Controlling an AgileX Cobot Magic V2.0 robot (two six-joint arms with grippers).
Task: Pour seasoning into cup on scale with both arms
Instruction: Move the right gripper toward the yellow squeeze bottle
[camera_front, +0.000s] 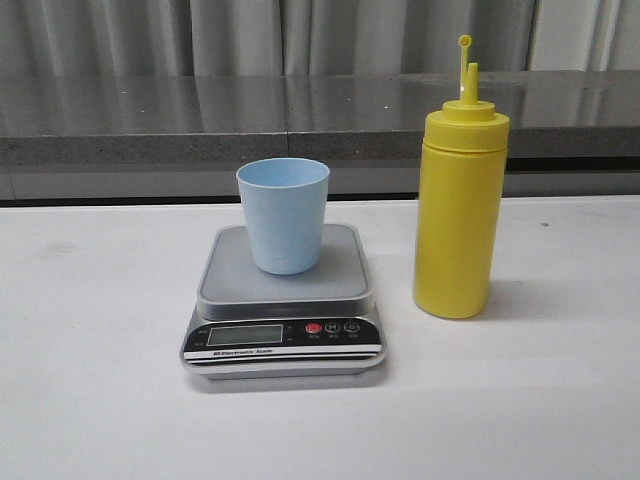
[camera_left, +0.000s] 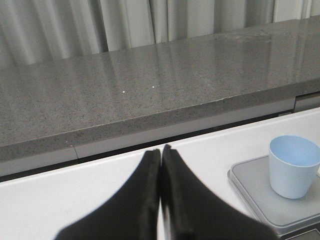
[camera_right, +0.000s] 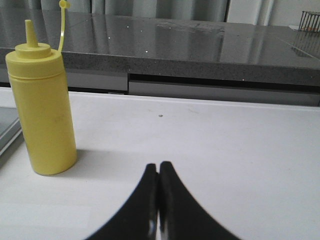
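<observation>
My left gripper (camera_left: 160, 165) and right gripper (camera_right: 159, 177) are both pressed closed, empty (nothing touched); the cup (camera_front: 283, 214) sits on the scale (camera_front: 284, 300), the seasoning (camera_front: 459, 200) upright beside it.

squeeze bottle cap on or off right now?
Off. The yellow bottle stands upright beside the scale; its pointed nozzle is bare and the small cap hangs above on its tether.

White table (camera_front: 90, 400), grey speckled counter (camera_front: 150, 110) behind, pale curtains (camera_front: 240, 35), perhaps pleated.
</observation>
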